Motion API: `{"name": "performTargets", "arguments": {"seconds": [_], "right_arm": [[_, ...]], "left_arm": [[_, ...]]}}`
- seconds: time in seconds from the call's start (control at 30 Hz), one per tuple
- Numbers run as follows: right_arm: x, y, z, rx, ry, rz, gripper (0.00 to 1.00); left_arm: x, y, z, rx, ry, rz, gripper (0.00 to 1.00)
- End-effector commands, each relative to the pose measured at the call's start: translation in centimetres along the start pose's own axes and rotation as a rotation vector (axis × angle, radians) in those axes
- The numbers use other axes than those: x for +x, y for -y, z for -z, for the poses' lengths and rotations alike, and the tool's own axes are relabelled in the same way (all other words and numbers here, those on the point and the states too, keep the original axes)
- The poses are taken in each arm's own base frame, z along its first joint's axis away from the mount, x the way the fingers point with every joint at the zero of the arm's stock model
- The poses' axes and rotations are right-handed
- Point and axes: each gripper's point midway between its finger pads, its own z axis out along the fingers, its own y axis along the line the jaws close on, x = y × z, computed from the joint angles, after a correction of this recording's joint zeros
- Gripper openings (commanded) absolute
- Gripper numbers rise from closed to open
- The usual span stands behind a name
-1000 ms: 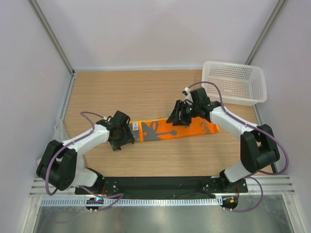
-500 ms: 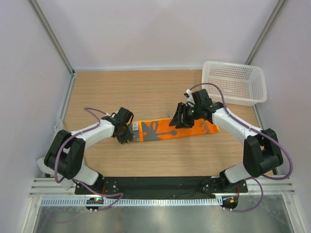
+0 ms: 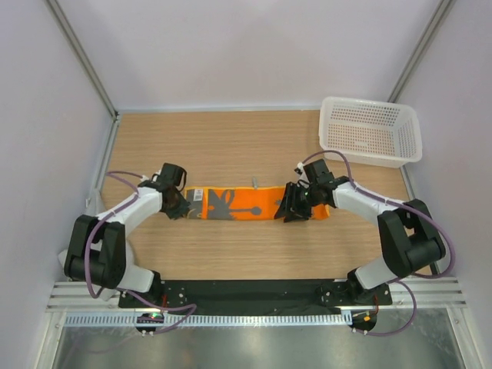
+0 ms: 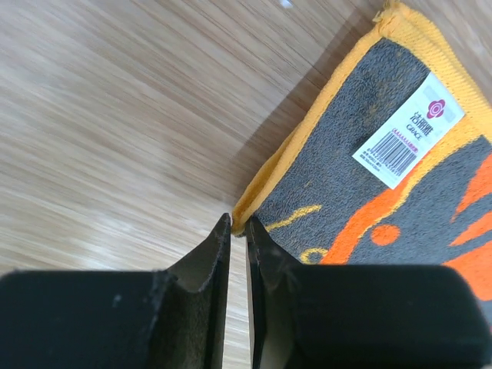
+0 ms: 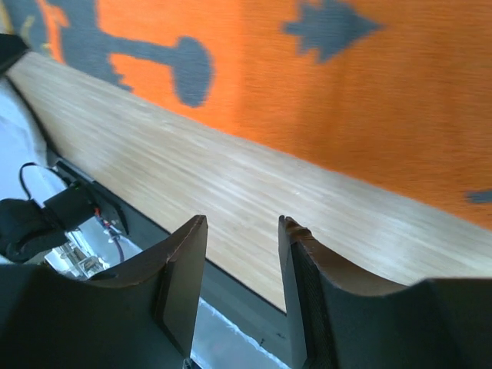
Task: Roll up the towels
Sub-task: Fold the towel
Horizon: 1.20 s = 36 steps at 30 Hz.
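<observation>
Flagging zero rolls done: your orange towel lies flat mid-tabletop, parallel to the near edge, left gripper pinched on its left hem, right gripper part open above its right end, grey towel nowhere in view.

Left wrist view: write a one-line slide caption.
Left pincer pinches the lifted yellowish hem of the orange towel, its barcode label face up, on the wooden table.
</observation>
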Motion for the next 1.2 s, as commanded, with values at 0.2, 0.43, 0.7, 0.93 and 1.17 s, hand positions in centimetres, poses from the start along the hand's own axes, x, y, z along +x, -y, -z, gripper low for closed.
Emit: {"name": "performTargets", "arguments": {"seconds": [0.2, 0.43, 0.7, 0.93, 1.17], "right_arm": [[1.2, 5.7, -3.8, 0.076, -0.031, -0.100, 0.43], [1.8, 7.2, -2.2, 0.131, -0.013, -0.136, 0.43], [0.1, 8.5, 4.5, 0.339, 0.272, -0.188, 0.71], [-1.1, 12.8, 7.4, 0.560, 0.426, -0.275, 0.73], [-2.4, 14.1, 6.0, 0.573, 0.438, -0.297, 0.68]], "left_arm": [[-0.9, -3.8, 0.4, -0.042, 0.012, 0.002, 0.13], [-1.2, -4.4, 0.5, -0.041, 0.017, 0.007, 0.12], [-1.1, -4.1, 0.5, -0.024, 0.006, 0.005, 0.12], [-1.0, -3.7, 0.4, -0.006, -0.001, -0.002, 0.11], [-0.8, -3.7, 0.4, 0.004, -0.005, -0.006, 0.11]]}}
